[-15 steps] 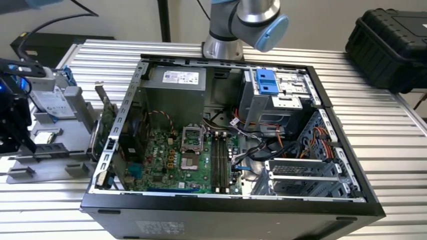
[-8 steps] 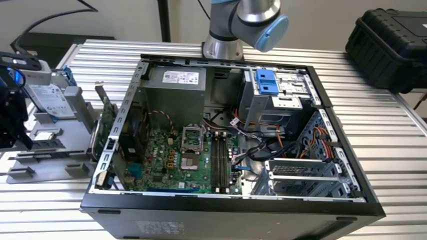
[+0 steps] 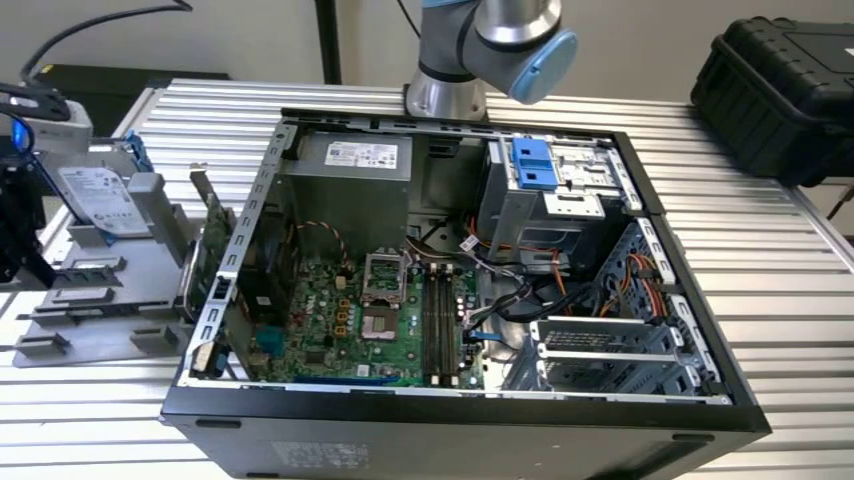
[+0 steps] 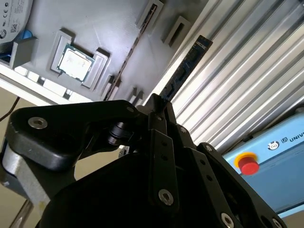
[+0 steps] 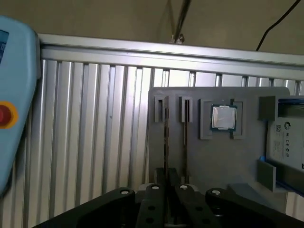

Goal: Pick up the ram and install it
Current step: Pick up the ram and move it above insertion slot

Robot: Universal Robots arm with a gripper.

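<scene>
One ram [image 4: 186, 66] in gripper [image 4: 159, 105] beside tray [image 4: 114, 23] edge

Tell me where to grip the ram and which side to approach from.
Grip the ram by its two flat faces near one end, coming in along its length. It is a thin, long board, so only the faces offer purchase. In the second wrist view the gripper appears shut on it this way, the stick jutting past its fingertips.
</scene>
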